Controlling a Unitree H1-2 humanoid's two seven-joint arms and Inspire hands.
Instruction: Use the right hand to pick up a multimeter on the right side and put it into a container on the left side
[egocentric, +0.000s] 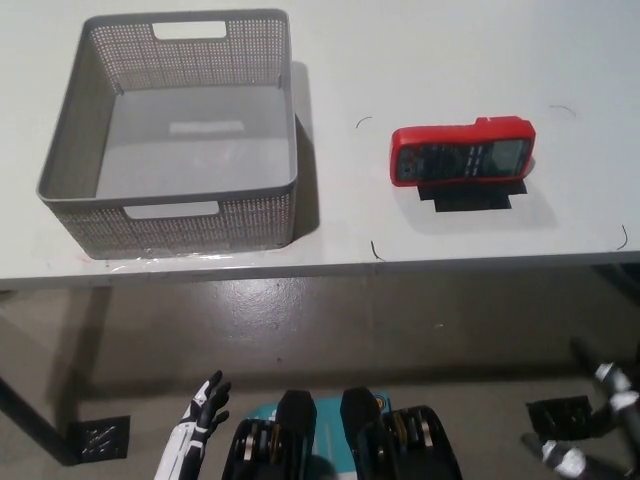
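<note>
So there's a white table (450, 60) over a grey floor, and everything's easiest to place off the basket. The grey mesh basket (70, 130) sits on the table with nothing in it. Well off to its right, same table, is the red multimeter (462, 151), lying on its side and propped on a black stand (470, 196), nothing touching it. Way below the basket, off the table edge, the white left hand (200, 415) hangs with fingers spread. The black right hand (585, 425) is low at the far right, fingers apart, holding nothing.
</note>
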